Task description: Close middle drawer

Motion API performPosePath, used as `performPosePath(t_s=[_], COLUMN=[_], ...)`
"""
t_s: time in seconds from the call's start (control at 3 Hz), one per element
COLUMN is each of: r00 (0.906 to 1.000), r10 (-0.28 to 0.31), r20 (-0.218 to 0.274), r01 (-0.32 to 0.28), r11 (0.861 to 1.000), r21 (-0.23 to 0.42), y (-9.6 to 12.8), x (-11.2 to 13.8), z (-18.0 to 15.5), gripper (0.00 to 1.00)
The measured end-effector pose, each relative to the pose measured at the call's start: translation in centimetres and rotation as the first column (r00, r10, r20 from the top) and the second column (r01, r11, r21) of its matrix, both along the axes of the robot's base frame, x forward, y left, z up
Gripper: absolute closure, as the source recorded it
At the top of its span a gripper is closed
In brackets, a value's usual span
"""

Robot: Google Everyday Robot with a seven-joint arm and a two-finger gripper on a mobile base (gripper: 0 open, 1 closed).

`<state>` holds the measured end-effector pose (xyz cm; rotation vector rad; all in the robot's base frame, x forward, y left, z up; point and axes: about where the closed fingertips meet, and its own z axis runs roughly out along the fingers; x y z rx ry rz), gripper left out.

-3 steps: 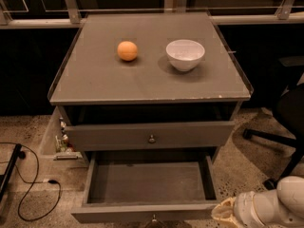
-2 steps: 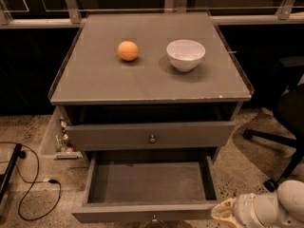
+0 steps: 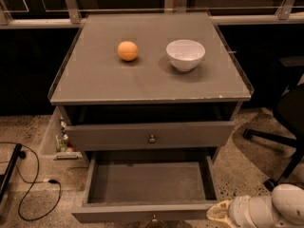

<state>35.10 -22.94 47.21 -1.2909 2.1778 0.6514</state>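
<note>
The middle drawer (image 3: 142, 213) is pulled far out at the bottom of the camera view. Its shallow grey tray (image 3: 149, 182) is bare and its small round knob (image 3: 153, 218) sits at the frame's lower edge. Above it, another grey drawer front (image 3: 118, 136) with a like knob stands slightly out under the cabinet top. My gripper (image 3: 216, 213), tan-tipped on a white arm (image 3: 280, 208), is at the bottom right. It is right beside the right end of the open drawer's front. I cannot tell whether it touches the front.
On the cabinet top (image 3: 95, 80) sit an orange (image 3: 128, 51) and a white bowl (image 3: 185, 54). A black office chair (image 3: 285, 127) stands on the right. Cables (image 3: 28, 184) lie on the floor at the left, and small bottles (image 3: 61, 139) stand beside the cabinet.
My gripper and arm have shifted slightly lower and to the left, nearer the drawer front's right end. The drawers, orange and bowl have not moved.
</note>
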Motion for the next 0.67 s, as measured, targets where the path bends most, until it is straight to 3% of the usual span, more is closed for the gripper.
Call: performPosePath(t_s=[0.67], r00=[0.9974], r10=[-0.069], r20=[0.020], r01=[0.069], r11=[0.998], r21=[0.004], y=[1.6], x=[2.1], z=[-5.8], gripper=[1.00])
